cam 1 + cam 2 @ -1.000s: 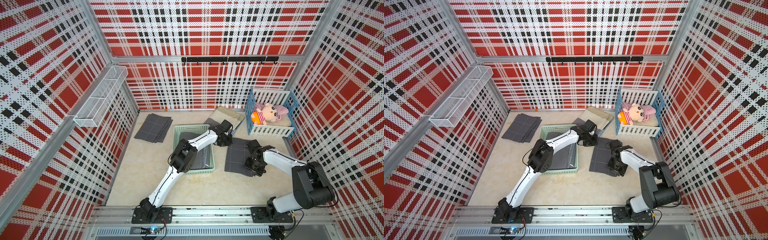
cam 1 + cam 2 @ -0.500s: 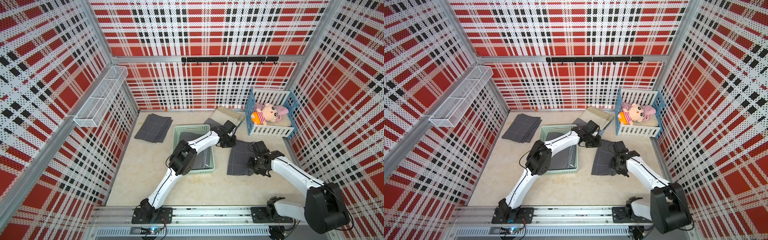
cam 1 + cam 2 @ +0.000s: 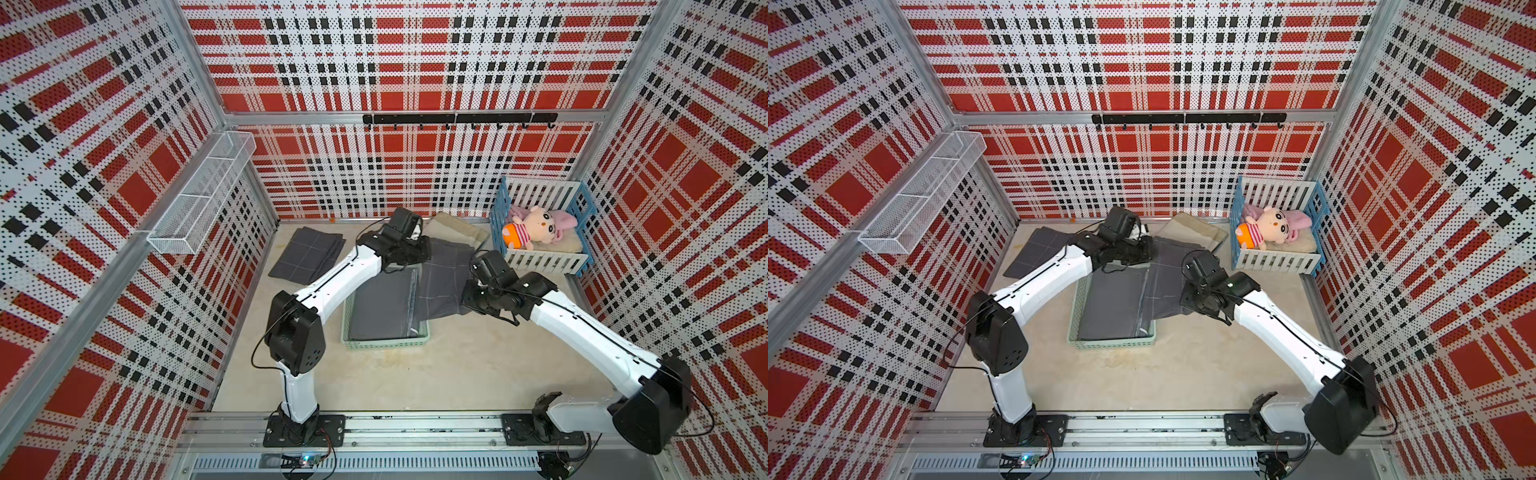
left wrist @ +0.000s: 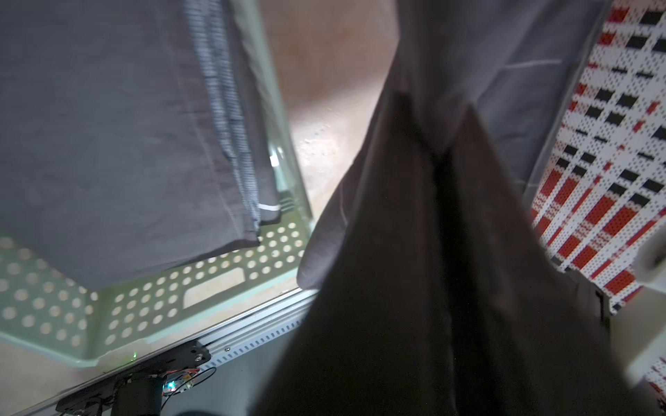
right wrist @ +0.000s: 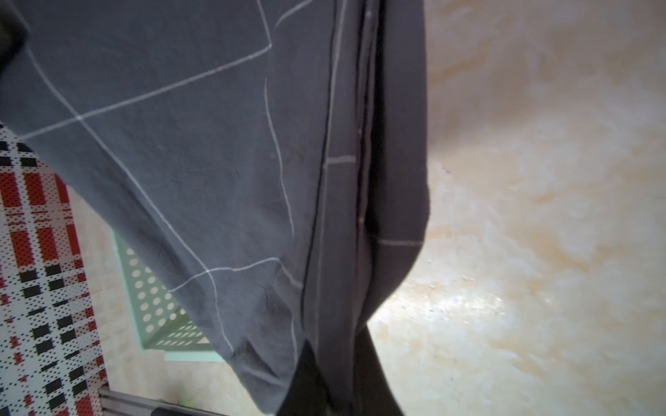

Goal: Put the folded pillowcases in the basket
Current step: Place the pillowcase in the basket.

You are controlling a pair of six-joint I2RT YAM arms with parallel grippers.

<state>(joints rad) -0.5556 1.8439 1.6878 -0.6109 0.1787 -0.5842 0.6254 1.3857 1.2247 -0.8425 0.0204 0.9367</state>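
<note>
The pillowcase (image 3: 444, 282), dark grey with thin white grid lines, hangs lifted between my two grippers, just right of the basket (image 3: 386, 343); its left edge overlaps the basket's right rim. My left gripper (image 3: 419, 253) is shut on its far edge, and my right gripper (image 3: 467, 303) is shut on its near right corner. In the left wrist view the gripper (image 4: 438, 147) pinches the pillowcase (image 4: 486, 54) beside the basket (image 4: 144, 306). The right wrist view has the pillowcase (image 5: 198, 144) draping from the gripper (image 5: 342, 374). The pale green basket (image 3: 1113, 343) holds another folded grey cloth (image 3: 382, 307).
A folded grey cloth (image 3: 307, 259) lies at the back left. A beige-and-grey folded cloth sits by the back wall. The blue-and-white crib (image 3: 540, 262) with a plush toy (image 3: 536, 226) stands at the back right. A white wire shelf basket (image 3: 203, 199) hangs on the left wall.
My right gripper shut on the pillowcase's near right corner. Both arms then lifted the pillowcase off the table and carried it left, towards the basket.
</note>
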